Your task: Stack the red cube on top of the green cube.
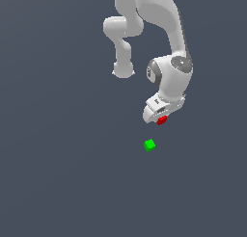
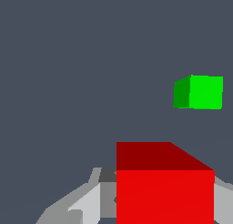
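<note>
While the gripper (image 1: 161, 117) grips the red cube (image 1: 162, 119) between its fingers | green cube (image 1: 149, 145) sits apart on the floor | risk: releasing off-centre would tumble red off green

No readable text, no labels, no brands, no numbers, no signs on any surface in either view

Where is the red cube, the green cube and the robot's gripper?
red cube (image 2: 164, 196): wrist view, its bright front face.
green cube (image 1: 149, 145): exterior view, its middle.
gripper (image 1: 160, 116): exterior view, at its fingertips, around the red cube.
</note>
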